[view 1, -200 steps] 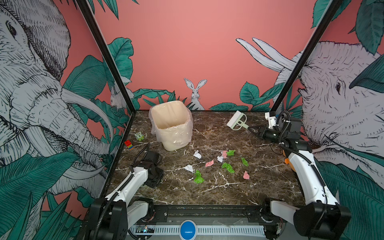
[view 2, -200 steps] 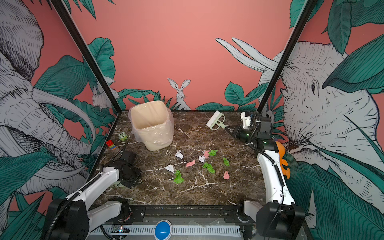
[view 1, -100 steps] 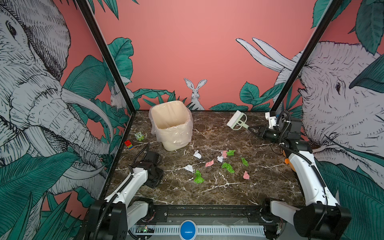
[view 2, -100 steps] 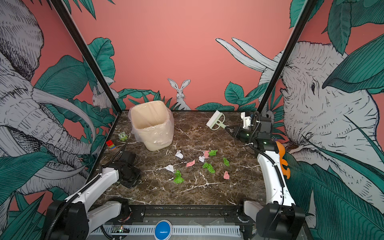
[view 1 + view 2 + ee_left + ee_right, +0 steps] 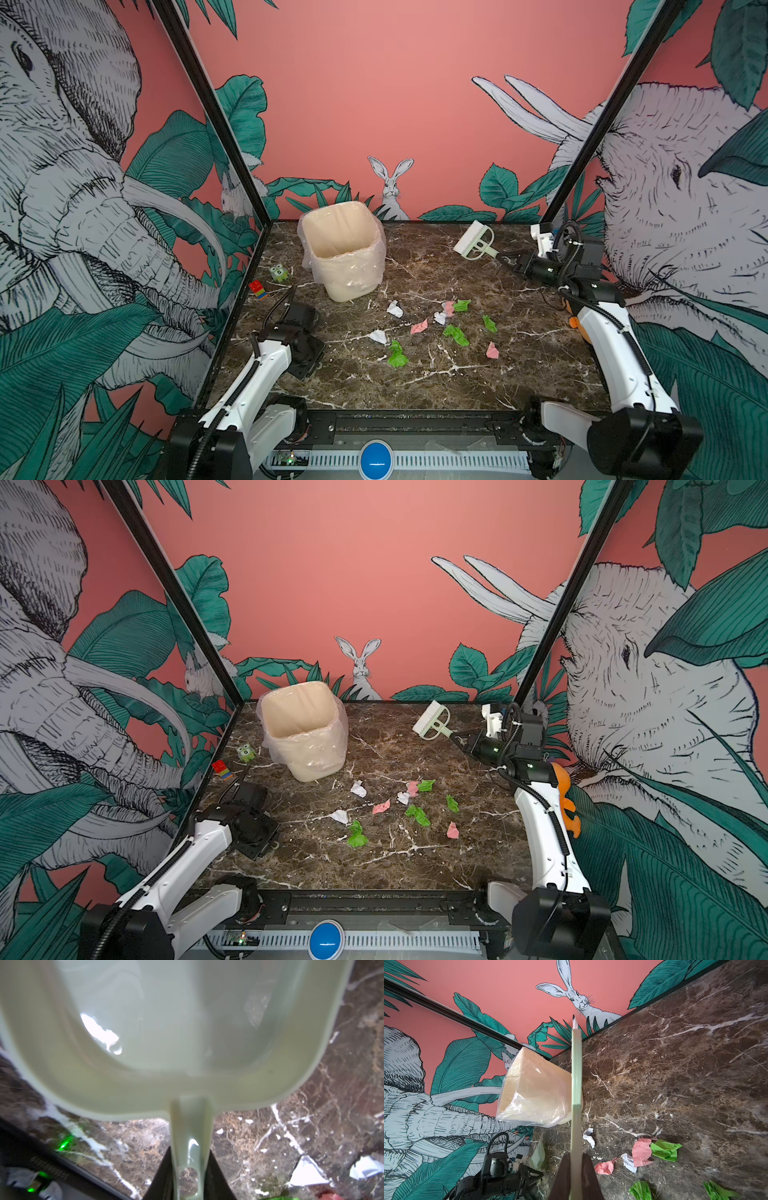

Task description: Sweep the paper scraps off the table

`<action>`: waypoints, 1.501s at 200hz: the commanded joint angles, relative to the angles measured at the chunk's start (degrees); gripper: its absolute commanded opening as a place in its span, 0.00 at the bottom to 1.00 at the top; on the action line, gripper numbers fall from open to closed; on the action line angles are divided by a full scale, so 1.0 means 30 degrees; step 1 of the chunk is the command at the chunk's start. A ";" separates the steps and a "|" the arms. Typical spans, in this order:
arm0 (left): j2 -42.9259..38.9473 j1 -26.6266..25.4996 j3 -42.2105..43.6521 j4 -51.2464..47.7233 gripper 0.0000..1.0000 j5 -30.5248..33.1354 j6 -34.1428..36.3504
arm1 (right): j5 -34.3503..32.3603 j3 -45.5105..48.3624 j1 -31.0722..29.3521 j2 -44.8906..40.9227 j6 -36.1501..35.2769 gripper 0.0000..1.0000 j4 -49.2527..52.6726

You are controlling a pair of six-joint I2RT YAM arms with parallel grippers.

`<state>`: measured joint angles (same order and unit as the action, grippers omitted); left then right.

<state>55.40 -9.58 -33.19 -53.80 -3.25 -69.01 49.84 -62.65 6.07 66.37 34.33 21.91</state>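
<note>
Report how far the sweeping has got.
Done: tools gripped, right gripper shut on the brush, left gripper on the dustpan handle. In hand: brush held near the far edge, short of the paper scraps. Left: every scrap lies unswept on the table.

dustpan [image 5: 145,1076] blurred, paper scraps [image 5: 366,1167] cropped (frame edges)

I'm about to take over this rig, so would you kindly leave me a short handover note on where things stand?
Left gripper: shut on the dustpan handle, left side of the table.
Right gripper: shut on the brush handle, near the far right corner.
Paper scraps: all loose mid-table; dustpan looks empty.
Done: both tools gripped.
Left: sweep scraps into the dustpan, tip into the bin.
</note>
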 commanded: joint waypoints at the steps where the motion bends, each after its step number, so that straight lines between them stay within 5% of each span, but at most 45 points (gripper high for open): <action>1: -0.0502 0.0045 -0.0990 -0.2245 0.23 0.0873 0.1115 | -0.0004 -0.0390 0.0117 -0.0293 0.0075 0.00 -0.0552; 120: -0.0971 -0.2281 -0.9168 -0.5753 0.23 0.7234 0.5045 | -0.0047 -0.0965 -0.0256 0.0162 -0.0190 0.00 -0.0135; 204: 0.3001 -1.1616 -1.6664 -0.7134 0.24 1.3810 1.1974 | -0.1661 -0.1689 -0.1125 0.0204 -0.2809 0.00 0.3655; 242: 0.4906 -1.4894 -1.7482 -0.6573 0.24 1.3719 1.4307 | -0.3358 -0.2645 -0.1680 0.0374 -0.4365 0.00 0.6514; 300: 0.6658 -1.6201 -1.6537 -0.5593 0.24 0.8686 1.6402 | -0.6340 -0.3783 -0.2283 0.0312 -0.6059 0.00 1.1164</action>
<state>74.81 -56.69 -84.20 -70.67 29.71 -23.86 36.03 -72.51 0.01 67.77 19.90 47.55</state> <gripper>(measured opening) 0.241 0.075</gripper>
